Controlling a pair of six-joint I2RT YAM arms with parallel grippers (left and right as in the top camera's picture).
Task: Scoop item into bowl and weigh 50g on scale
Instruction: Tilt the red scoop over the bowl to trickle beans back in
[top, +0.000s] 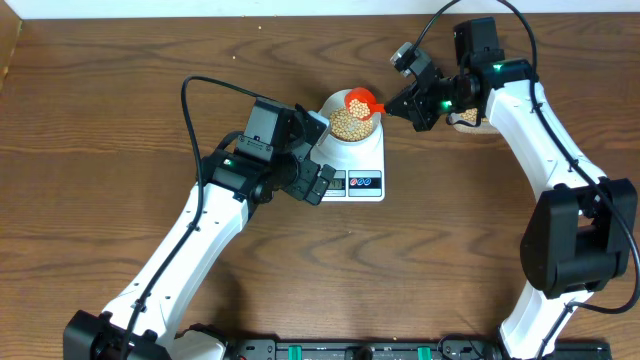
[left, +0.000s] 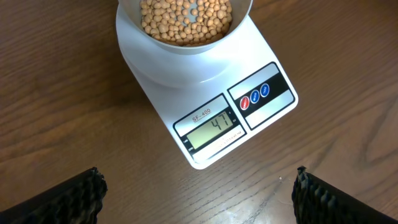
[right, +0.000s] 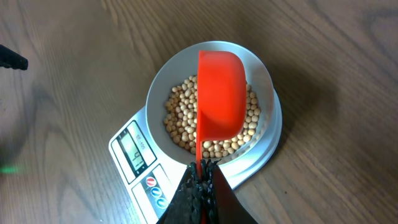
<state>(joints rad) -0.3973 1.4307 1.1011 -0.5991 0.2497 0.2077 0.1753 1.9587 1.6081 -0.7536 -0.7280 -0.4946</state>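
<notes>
So the right gripper (right: 202, 171) is clamped tight on the thin handle of an orange scoop (right: 221, 93), which sits over the bowl (right: 264, 81). From overhead you can see a pile of beans (right: 180, 121) in the scoop itself. The bowl's pale, round and holding just a shallow layer of the same tan beans, and it's parked on the white scale (right: 134, 155), whose display reads 47 in the left wrist view. The left gripper (left: 199, 186) has its jaws spread wide with nothing between them, up above the scale's left side, not touching it. Something tan (top: 465, 120) peeks out under the right arm, mostly hidden, can't tell what. Everything's on a wooden table (top: 120, 90).
</notes>
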